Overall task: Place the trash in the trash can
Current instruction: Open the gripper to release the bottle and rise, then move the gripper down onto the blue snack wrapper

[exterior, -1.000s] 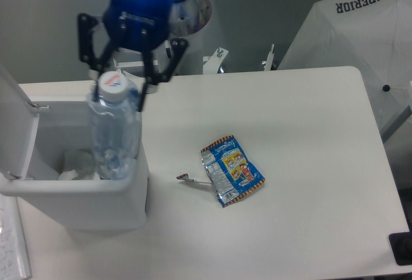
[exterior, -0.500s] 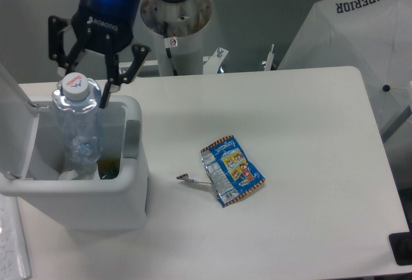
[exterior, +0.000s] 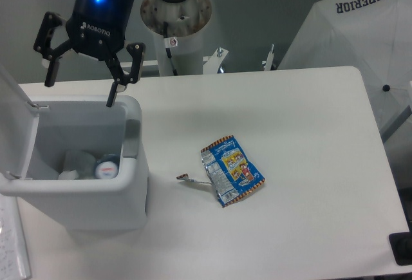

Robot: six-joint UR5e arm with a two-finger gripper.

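The white trash can (exterior: 132, 183) stands at the table's left with its lid swung open to the left. Inside it lies the clear water bottle (exterior: 103, 167), its white cap showing near the bottom. My gripper (exterior: 80, 88) hangs open just above the can's back rim, with nothing between its fingers. The blue foil snack packet (exterior: 232, 170) lies flat on the white table, to the right of the can.
The arm's base column (exterior: 177, 22) stands behind the table. A white cloth-covered object (exterior: 360, 42) printed SUPERIOR sits at the back right. A small thin scrap (exterior: 188, 178) lies just left of the packet. A dark object (exterior: 402, 248) is at the table's right front corner.
The gripper carried the bottle left over the can, opened and let it go. The bottle dropped to the bottom of the can.
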